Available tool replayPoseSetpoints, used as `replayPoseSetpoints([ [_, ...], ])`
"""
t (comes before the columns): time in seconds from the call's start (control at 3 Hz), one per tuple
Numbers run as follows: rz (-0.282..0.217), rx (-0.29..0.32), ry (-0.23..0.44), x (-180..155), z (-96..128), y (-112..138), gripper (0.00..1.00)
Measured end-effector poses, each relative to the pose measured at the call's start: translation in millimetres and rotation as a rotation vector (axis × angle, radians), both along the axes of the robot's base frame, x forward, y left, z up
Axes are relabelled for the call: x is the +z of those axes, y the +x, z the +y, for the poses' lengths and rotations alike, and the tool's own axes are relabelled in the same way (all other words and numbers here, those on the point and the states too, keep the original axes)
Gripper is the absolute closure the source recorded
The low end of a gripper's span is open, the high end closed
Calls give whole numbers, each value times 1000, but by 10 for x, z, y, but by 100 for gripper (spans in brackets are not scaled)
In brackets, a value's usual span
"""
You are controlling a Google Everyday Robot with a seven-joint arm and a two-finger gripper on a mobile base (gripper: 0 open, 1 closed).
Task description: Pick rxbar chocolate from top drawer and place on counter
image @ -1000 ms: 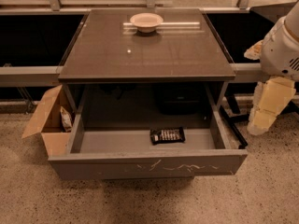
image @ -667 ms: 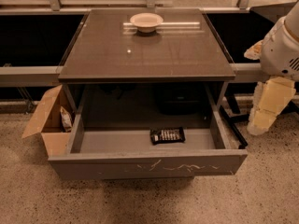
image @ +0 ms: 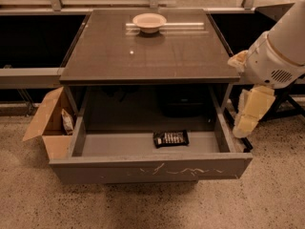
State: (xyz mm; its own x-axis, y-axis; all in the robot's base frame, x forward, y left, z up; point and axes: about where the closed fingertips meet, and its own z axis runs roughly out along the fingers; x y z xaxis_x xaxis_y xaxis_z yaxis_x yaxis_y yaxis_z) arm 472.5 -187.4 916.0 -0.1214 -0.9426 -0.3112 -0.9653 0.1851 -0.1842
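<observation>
The top drawer (image: 152,168) is pulled open below the counter (image: 147,51), its grey front panel marked with white scratches. The rxbar chocolate (image: 170,138), a flat black wrapper with pale lettering, lies on the drawer floor right of centre. My gripper (image: 250,112) hangs down from the white arm (image: 274,56) outside the drawer's right wall, to the right of the bar and above its level. It holds nothing that I can see.
A pale bowl (image: 149,21) stands at the back of the counter. A brown cardboard box (image: 50,125) with a light snack bag (image: 67,121) in it sits on the floor left of the drawer. Speckled floor lies in front.
</observation>
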Motion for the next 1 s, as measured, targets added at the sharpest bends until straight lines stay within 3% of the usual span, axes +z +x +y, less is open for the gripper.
replayPoseSetpoints([
  [0.67, -5, 123, 137, -435, 329, 219, 0],
  [1.0, 33, 181, 193, -720, 541, 305, 0],
])
